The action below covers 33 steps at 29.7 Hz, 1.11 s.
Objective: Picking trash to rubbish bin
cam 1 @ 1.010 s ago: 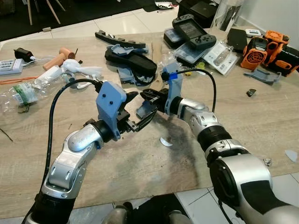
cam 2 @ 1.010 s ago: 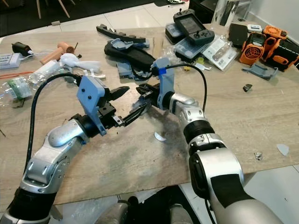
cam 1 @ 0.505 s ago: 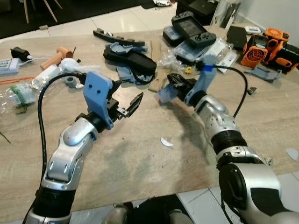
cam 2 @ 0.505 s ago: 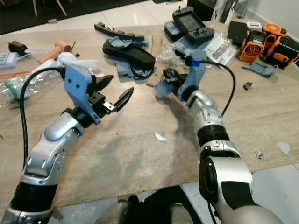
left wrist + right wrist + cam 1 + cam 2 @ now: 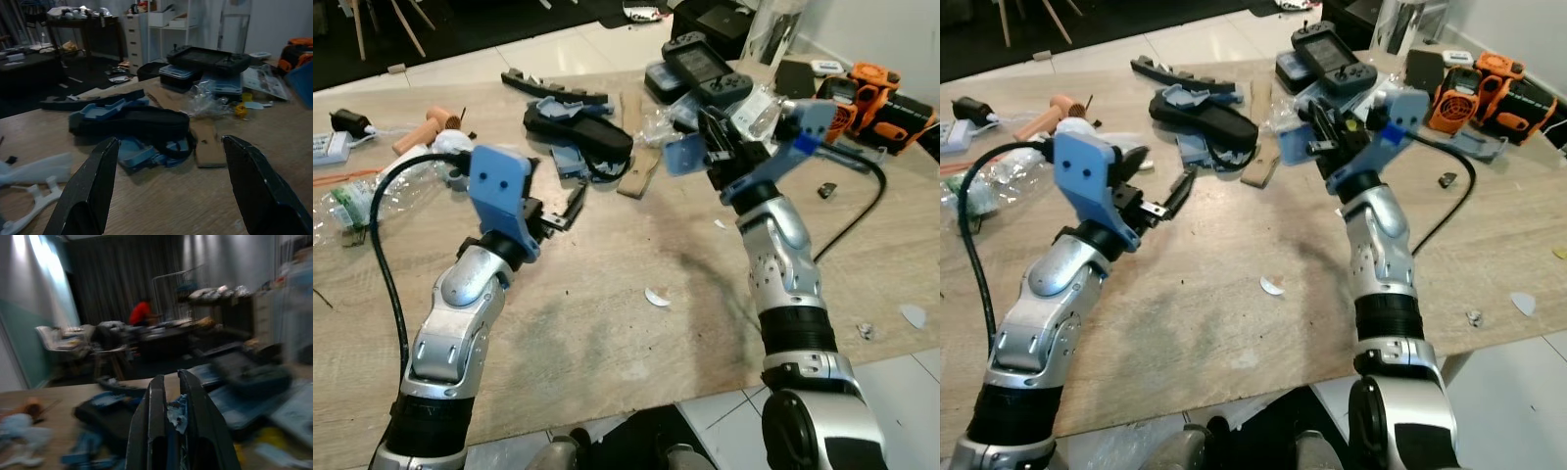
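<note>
My right gripper (image 5: 710, 147) is raised above the back of the wooden table (image 5: 607, 333), shut on a torn blue scrap (image 5: 683, 155). In the right wrist view the blue scrap (image 5: 177, 413) sits pinched between the two black fingers (image 5: 151, 431). My left gripper (image 5: 566, 208) hovers over the table's left middle, open with nothing between its fingers; the left wrist view shows its fingers (image 5: 93, 186) wide apart. A small white scrap (image 5: 657, 296) lies on the table between the arms, and a smaller bit (image 5: 720, 224) lies near the right forearm.
A black case (image 5: 579, 127), a cardboard strip (image 5: 636, 171), a game controller (image 5: 705, 67) and orange devices (image 5: 873, 86) crowd the table's back. Plastic wrappers (image 5: 352, 196) lie at the left. A person in red (image 5: 141, 312) is far off in the room.
My right arm has lifted the blue scrap up and to the right, away from the left gripper. The left gripper has drawn back leftwards and stays open.
</note>
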Available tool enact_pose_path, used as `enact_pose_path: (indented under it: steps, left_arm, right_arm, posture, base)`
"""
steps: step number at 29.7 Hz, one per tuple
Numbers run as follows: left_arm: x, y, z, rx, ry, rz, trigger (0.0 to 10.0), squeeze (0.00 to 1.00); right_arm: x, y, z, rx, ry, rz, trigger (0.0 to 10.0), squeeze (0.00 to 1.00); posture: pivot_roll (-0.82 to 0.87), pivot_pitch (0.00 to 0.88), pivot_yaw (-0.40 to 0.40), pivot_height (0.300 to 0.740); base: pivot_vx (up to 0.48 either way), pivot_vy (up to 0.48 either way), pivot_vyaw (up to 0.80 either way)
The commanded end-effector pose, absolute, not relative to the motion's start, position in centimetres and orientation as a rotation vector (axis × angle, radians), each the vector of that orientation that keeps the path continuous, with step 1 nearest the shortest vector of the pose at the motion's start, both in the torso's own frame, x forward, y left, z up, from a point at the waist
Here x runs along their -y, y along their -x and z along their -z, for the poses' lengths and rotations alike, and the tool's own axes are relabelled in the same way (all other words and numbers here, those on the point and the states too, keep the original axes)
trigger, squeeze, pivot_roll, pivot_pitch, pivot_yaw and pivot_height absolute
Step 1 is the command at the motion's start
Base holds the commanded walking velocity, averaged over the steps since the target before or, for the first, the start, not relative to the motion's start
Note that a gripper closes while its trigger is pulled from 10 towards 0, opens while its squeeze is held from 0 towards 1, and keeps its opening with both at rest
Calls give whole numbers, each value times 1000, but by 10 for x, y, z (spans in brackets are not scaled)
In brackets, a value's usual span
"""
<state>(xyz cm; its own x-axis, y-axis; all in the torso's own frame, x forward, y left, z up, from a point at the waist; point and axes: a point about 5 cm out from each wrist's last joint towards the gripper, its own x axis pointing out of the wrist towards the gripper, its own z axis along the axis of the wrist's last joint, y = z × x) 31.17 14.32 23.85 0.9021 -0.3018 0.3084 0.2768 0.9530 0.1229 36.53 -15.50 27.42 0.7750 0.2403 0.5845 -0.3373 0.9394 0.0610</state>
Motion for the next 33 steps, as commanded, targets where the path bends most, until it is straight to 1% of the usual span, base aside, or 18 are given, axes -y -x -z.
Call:
enact_pose_path:
  steps: [1,5,8,10,12,14,21,24,33]
  left_arm:
    - [-152,-313,-227,285,-79,248,10000,0]
    - [-155,-313,-226,279,-87,232,10000,0]
    - [-158,-315,-224,273,-95,209,10000,0]
    - [-158,-315,-224,273,-95,209,10000,0]
    - [-161,-315,-220,256,-73,182,10000,0]
    - [-162,-315,-217,243,-71,167,10000,0]
    - [-164,-314,-212,230,-113,142,10000,0]
    - [-163,-315,-211,219,-123,131,10000,0]
    - [-161,-316,-215,230,-86,143,10000,0]
  right_arm:
    - [158,-359,-270,621,-113,-258,10000,0]
    - [161,-356,-265,616,-59,-215,10000,0]
    - [161,-347,-256,601,7,-192,10000,0]
    - [161,-347,-256,601,7,-192,10000,0]
    - [169,-341,-240,528,-23,-106,10000,0]
    - [170,-338,-237,518,-7,-88,10000,0]
    - [168,-332,-224,477,18,-72,10000,0]
    - [162,-329,-219,461,38,-74,10000,0]
    - [158,-326,-217,459,49,-74,10000,0]
  posture:
    - [18,155,31,740]
    - [14,153,36,740]
    - [8,151,40,740]
    - [8,151,40,740]
    - [3,150,44,740]
    - [3,148,44,740]
    - [7,145,37,740]
    - [10,145,36,740]
    - [20,144,32,740]
  base:
    - [0,0,0]
    - [0,0,0]
    - [0,0,0]
    - [0,0,0]
    - [0,0,0]
    - [0,0,0]
    - [0,0,0]
    - [0,0,0]
    - [0,0,0]
